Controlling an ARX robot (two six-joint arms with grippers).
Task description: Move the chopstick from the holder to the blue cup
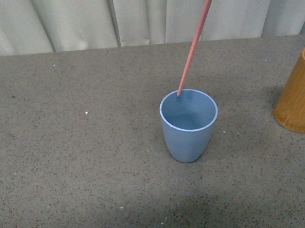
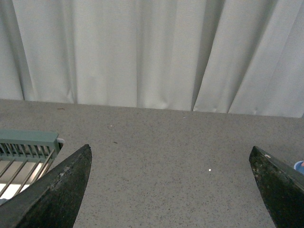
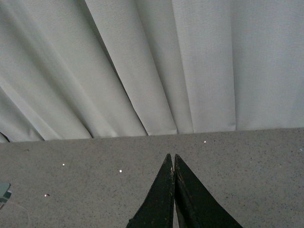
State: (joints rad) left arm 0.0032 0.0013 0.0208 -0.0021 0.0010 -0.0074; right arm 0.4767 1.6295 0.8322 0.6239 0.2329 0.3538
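While the chopstick (image 1: 197, 35) slants up toward one o'clock, its lower tip sits at the far rim of the blue cup (image 1: 189, 125), mid-tabletop (image 1: 82, 178). At three o'clock of the cup stands the holder (image 1: 304, 92), well apart. Right fingers (image 3: 174, 190) are pressed together; whether they pinch the stick cannot be told. Left fingers (image 2: 61, 187) are spread wide, holding nothing, near a green rack (image 2: 26, 142).

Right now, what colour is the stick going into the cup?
Salmon pink. The chopstick shows best in the front view, slanting down into the blue cup.
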